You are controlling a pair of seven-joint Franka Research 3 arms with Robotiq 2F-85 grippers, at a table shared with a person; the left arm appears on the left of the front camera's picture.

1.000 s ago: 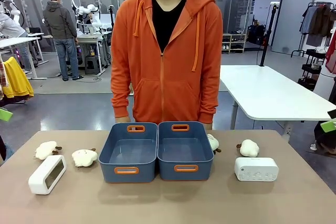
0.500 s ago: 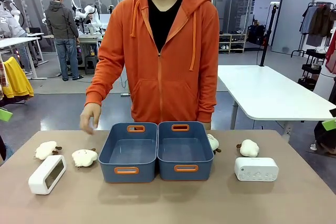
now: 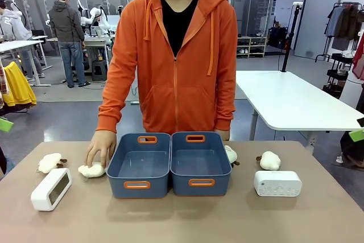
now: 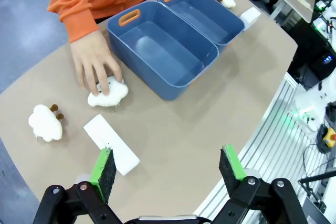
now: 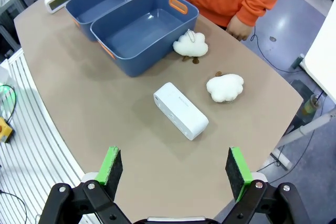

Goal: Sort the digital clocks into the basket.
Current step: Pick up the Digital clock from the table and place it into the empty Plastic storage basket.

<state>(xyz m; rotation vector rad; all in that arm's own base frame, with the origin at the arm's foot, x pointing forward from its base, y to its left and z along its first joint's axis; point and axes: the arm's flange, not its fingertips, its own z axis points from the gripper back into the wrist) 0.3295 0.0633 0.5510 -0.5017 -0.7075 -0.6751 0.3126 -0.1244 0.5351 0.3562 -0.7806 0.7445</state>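
While nothing is sorted yet, left claw [image 4: 168, 165] stands wide, empty, over screen-faced clock [image 3: 51, 189] at left end of worktop [image 3: 182, 220]. Next, person's hand [image 3: 101, 147] rests on plush sheep [image 3: 91, 170] beside left basket [image 3: 122, 189]; right basket [image 3: 220, 186] touches it, both empty. At right, dotted clock [image 3: 277, 183] lies below wide, empty right claw [image 5: 175, 165]. Clocks seem light, stiff, smooth, maybe slippery: take across narrow sides. Worktop beige, matte; busy lab behind.

The tan bench [image 3: 187, 220] carries fluffy cream toys: one sheep [image 3: 50, 162] far left, another sheep [image 3: 91, 170] near it, two sheep [image 3: 269, 160] at right.
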